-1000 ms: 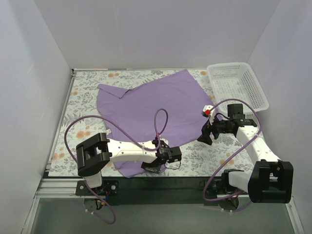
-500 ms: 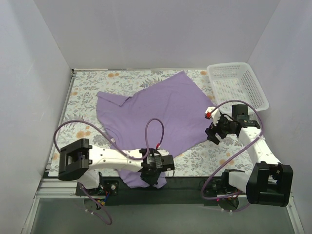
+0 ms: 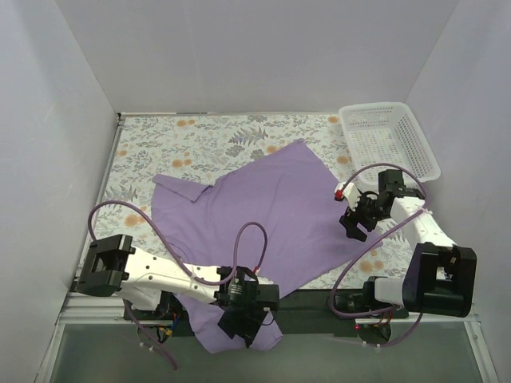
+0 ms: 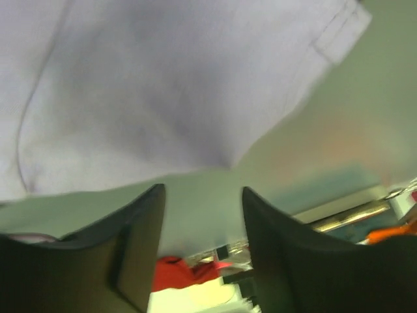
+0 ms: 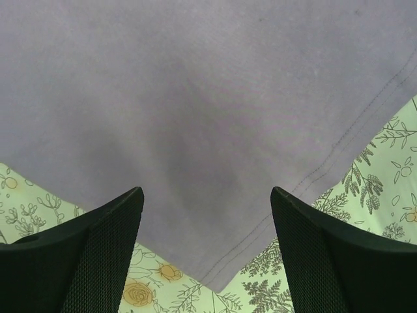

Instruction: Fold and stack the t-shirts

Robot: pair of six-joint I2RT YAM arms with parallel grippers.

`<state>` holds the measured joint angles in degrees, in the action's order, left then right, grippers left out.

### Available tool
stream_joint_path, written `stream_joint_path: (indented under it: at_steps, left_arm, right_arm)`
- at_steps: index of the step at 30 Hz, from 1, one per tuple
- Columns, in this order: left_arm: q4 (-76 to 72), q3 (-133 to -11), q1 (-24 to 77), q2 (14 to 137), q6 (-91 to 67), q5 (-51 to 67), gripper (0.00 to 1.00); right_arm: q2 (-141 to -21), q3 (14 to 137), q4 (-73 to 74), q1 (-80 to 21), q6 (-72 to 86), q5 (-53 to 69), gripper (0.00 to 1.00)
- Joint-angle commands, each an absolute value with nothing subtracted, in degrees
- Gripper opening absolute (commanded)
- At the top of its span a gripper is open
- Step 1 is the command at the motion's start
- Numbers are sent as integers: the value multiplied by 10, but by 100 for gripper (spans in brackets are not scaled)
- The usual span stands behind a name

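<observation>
Hanging off table (image 3: 160, 136) near edge: t-shirt (image 3: 263, 199); L gripper (image 4: 202, 189) apart; R gripper (image 5: 206, 190) wide apart over its hem.

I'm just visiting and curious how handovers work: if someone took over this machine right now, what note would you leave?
Left gripper: open, holding nothing, at the near table edge where part of the t-shirt hangs over.
Right gripper: open, above the t-shirt's right corner.
T-shirt: spread out, unfolded, on the flowered table; white basket at the far right.
Done: no fold yet. Left: fold it, then stack.
</observation>
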<state>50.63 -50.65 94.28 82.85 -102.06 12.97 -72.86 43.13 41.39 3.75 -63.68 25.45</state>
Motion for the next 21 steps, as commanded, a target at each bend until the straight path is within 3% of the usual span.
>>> stream_joint_path:
  at_steps: [1,3,5,9,10,13,15,17,21]
  left_arm:
    - [583,-576,944,771,-1089,63,51]
    - [629,-606,933,706,-1122,-45,60]
    - [640,-609,900,621,-1139,-89,62]
    - [592,-557,678,469,-1078,-184,71]
    - [583,-551,645,446,-1070,-210,78]
    - [532,-548,557,422,-1016,-271,81]
    - [487,-575,477,488,-936,-250,81]
    - [467,-603,389,557,-877,-133,78]
    - [365,-610,162,663,-806,-15,73]
  right_arm:
    - [-727,468,456,39,-640,299,84]
    - [-721,474,461,37,-633,324,85]
    - [-729,489,466,33,-626,362,85]
    - [-760,519,467,22,-587,430,84]
    - [-767,524,466,20,-579,454,84]
    - [-794,533,461,11,-558,508,83]
    - [-814,536,461,4,-551,533,83]
    - [-831,538,457,2,-544,555,84]
    - [-828,533,418,1,-498,522,87]
